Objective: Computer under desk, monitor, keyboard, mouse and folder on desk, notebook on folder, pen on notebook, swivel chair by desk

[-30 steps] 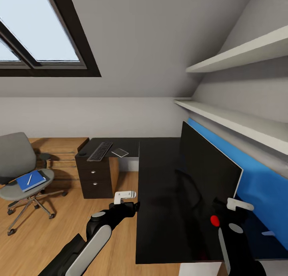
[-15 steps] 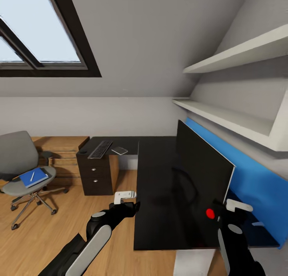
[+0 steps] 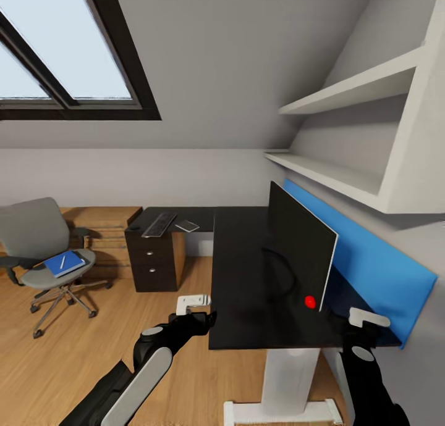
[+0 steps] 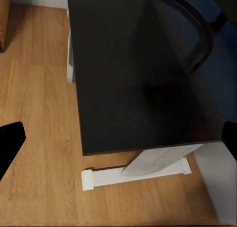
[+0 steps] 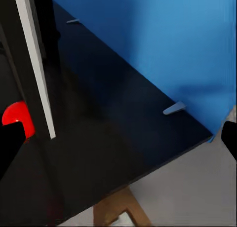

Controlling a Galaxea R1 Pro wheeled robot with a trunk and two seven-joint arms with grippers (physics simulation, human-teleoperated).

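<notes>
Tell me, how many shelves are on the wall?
2. The upper shelf sits high on the right wall; the lower shelf runs below it, above the blue panel. More may lie past the picture's edge.

the monitor (image 3: pixel 301 244) stands on the desk (image 3: pixel 244 271), toward its right side, with the wall panel (image 3: pixel 364 262) behind it. at the desk's far left end, over the drawer unit (image 3: pixel 154 262), lies the keyboard (image 3: pixel 159 224), and just to its right a flat tablet-like thing (image 3: pixel 186 226). well left of the desk stands the chair (image 3: pixel 46 253); on its seat lies the folder (image 3: pixel 64 263), with the pen (image 3: pixel 62 262) on top. two shelves (image 3: pixel 346 136) hang above the desk's right side.
</notes>
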